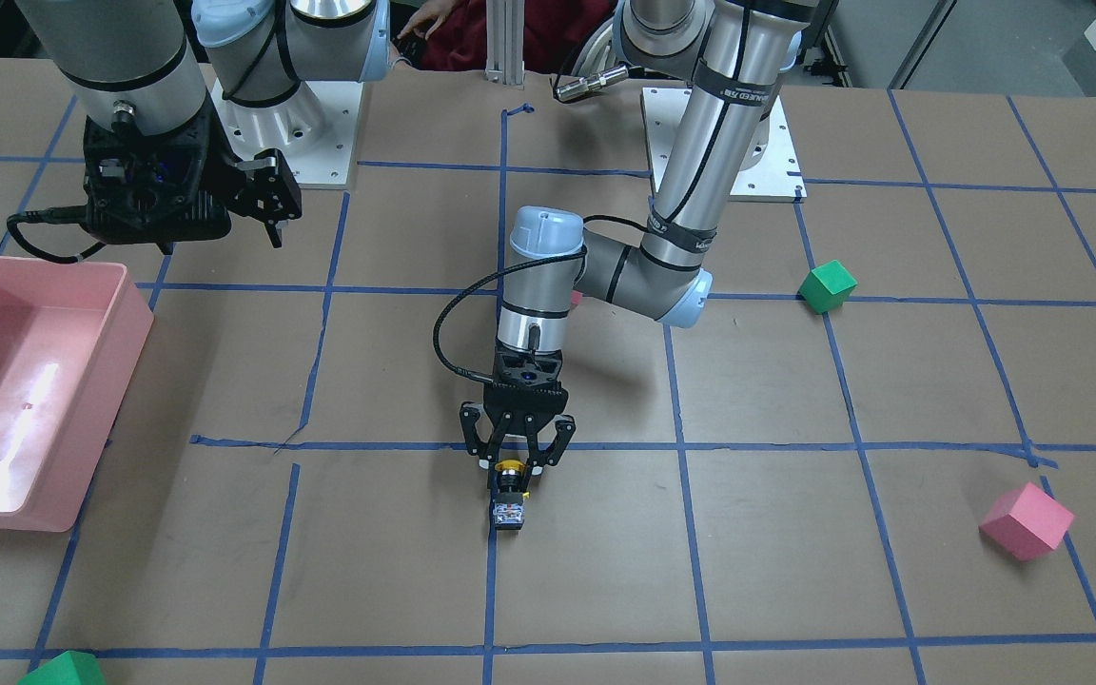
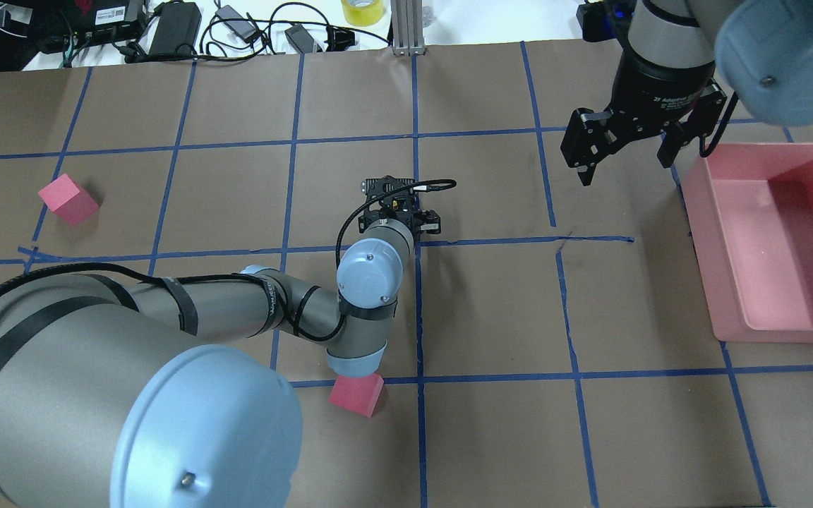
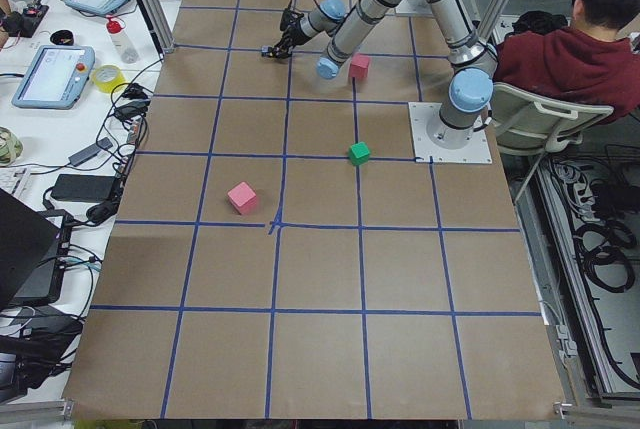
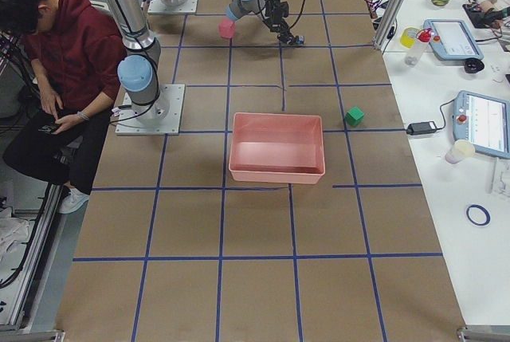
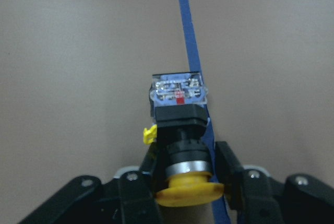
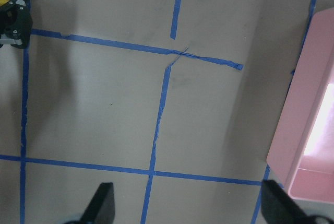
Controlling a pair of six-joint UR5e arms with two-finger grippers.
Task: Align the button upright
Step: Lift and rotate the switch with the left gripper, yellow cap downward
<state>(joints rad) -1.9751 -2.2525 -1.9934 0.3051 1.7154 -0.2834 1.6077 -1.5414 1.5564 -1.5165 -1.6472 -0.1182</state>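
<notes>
Two left fingers (image 5: 229, 169) flank button (image 5: 178, 125) lying sideways, grip unclear | right fingers (image 2: 584, 144) spread, near pink bin (image 2: 704, 233)

The table (image 1: 396, 571) is brown and carries a grid of blue tape lines (image 1: 681, 447). The button (image 5: 180, 130) has a yellow cap, a silver ring beneath it, a black body and a clear, silvery base block with a small red mark. The bin (image 4: 276, 173) is pale pink, the pink cube (image 1: 1026, 520) a deeper pink, the green cube (image 1: 827, 285) bright green.
</notes>
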